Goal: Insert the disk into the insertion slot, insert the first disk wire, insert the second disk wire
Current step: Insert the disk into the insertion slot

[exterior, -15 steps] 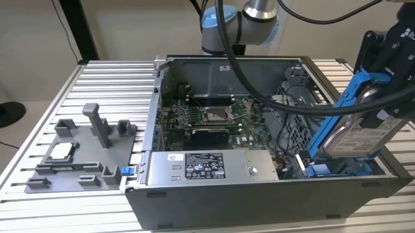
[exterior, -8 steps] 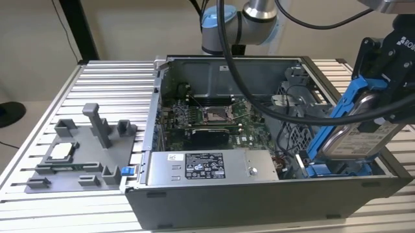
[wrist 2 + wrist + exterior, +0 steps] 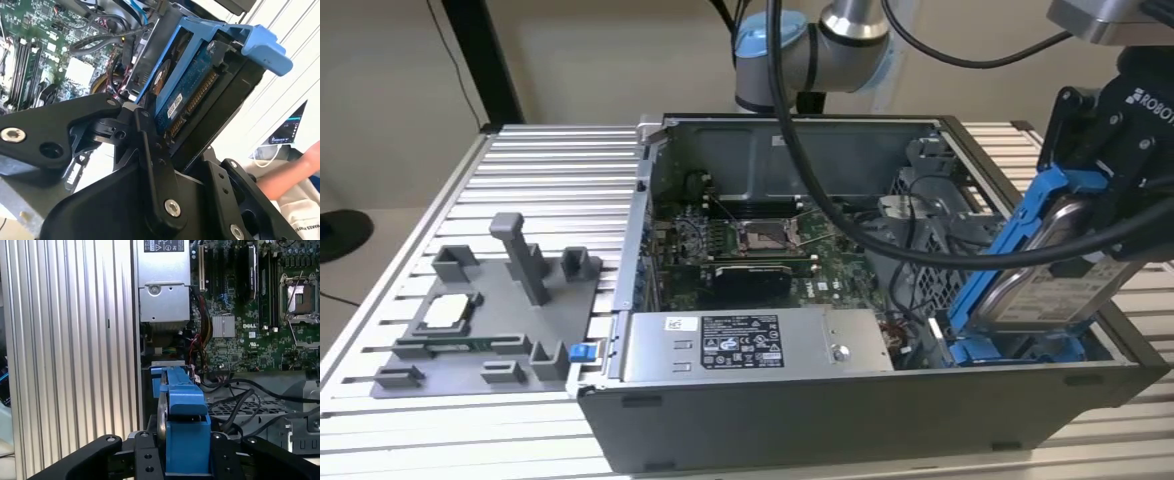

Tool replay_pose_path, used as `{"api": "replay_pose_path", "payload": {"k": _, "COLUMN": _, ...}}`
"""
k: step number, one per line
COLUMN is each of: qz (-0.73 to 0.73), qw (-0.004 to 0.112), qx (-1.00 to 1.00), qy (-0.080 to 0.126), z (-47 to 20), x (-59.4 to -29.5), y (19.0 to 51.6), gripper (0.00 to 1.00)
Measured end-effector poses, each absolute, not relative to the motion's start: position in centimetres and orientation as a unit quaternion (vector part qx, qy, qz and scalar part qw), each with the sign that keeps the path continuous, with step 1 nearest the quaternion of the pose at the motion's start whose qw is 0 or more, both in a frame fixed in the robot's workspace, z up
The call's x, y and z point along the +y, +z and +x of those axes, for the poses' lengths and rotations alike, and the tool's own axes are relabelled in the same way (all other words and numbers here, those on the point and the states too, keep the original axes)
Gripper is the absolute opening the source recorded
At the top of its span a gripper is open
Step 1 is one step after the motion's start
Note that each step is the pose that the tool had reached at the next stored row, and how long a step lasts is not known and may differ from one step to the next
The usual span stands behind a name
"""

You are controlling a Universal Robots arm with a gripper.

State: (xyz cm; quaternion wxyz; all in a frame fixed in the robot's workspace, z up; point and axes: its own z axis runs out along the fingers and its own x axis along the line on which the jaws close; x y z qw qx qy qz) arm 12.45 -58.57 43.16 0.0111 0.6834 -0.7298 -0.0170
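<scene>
Gripping the disk (image 3: 1051, 292) by its bright blue carrier frame, the black hand (image 3: 1094, 205) has its fingers (image 3: 148, 457) pressed against the frame's two sides, pinching it and holding it steeply tilted over the open computer case (image 3: 854, 425) on the ribbed metal bench (image 3: 547, 170). The disk's lower end sits at the mouth of the insertion slot (image 3: 1041, 352) in the case's corner on the exterior view's right (near the grey power-supply box (image 3: 747, 345)), though how far it has entered I cannot tell. Black cables (image 3: 240, 400) lie loose beside it over the green motherboard (image 3: 235, 300).
</scene>
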Motion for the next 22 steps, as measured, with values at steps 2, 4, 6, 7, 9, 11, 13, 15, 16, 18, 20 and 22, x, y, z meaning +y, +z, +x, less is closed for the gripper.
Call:
{"api": "replay_pose_path", "payload": {"k": 2, "qz": 0.683, "qw": 0.011, "qx": -0.73, "qy": -0.017, "z": 12.5, "x": -58.5, "y": 43.0, "gripper": 0.0}}
{"api": "replay_pose_path", "payload": {"k": 4, "qz": 0.684, "qw": 0.011, "qx": -0.729, "qy": -0.017, "z": 12.5, "x": -58.4, "y": 42.8, "gripper": 0.0}}
{"api": "replay_pose_path", "payload": {"k": 6, "qz": 0.685, "qw": 0.011, "qx": -0.728, "qy": -0.017, "z": 12.5, "x": -58.4, "y": 42.6, "gripper": 0.0}}
{"api": "replay_pose_path", "payload": {"k": 7, "qz": 0.685, "qw": 0.011, "qx": -0.728, "qy": -0.017, "z": 12.5, "x": -58.3, "y": 42.6, "gripper": 0.0}}
{"api": "replay_pose_path", "payload": {"k": 9, "qz": 0.686, "qw": 0.011, "qx": -0.727, "qy": -0.017, "z": 12.5, "x": -58.2, "y": 42.4, "gripper": 0.0}}
{"api": "replay_pose_path", "payload": {"k": 11, "qz": 0.688, "qw": 0.011, "qx": -0.726, "qy": -0.017, "z": 12.5, "x": -58.1, "y": 42.2, "gripper": 0.0}}
{"api": "replay_pose_path", "payload": {"k": 13, "qz": 0.689, "qw": 0.011, "qx": -0.725, "qy": -0.017, "z": 12.5, "x": -57.9, "y": 42.0, "gripper": 0.0}}
{"api": "replay_pose_path", "payload": {"k": 15, "qz": 0.689, "qw": 0.011, "qx": -0.724, "qy": -0.017, "z": 12.5, "x": -57.8, "y": 41.9, "gripper": 0.0}}
{"api": "replay_pose_path", "payload": {"k": 16, "qz": 0.69, "qw": 0.011, "qx": -0.724, "qy": -0.017, "z": 12.5, "x": -57.7, "y": 41.8, "gripper": 0.0}}
{"api": "replay_pose_path", "payload": {"k": 18, "qz": 0.691, "qw": 0.011, "qx": -0.723, "qy": -0.017, "z": 12.5, "x": -57.6, "y": 41.6, "gripper": 0.0}}
{"api": "replay_pose_path", "payload": {"k": 20, "qz": 0.692, "qw": 0.011, "qx": -0.722, "qy": -0.017, "z": 12.6, "x": -57.6, "y": 41.4, "gripper": 0.0}}
{"api": "replay_pose_path", "payload": {"k": 22, "qz": 0.693, "qw": 0.011, "qx": -0.721, "qy": -0.017, "z": 12.7, "x": -57.6, "y": 41.2, "gripper": 0.0}}
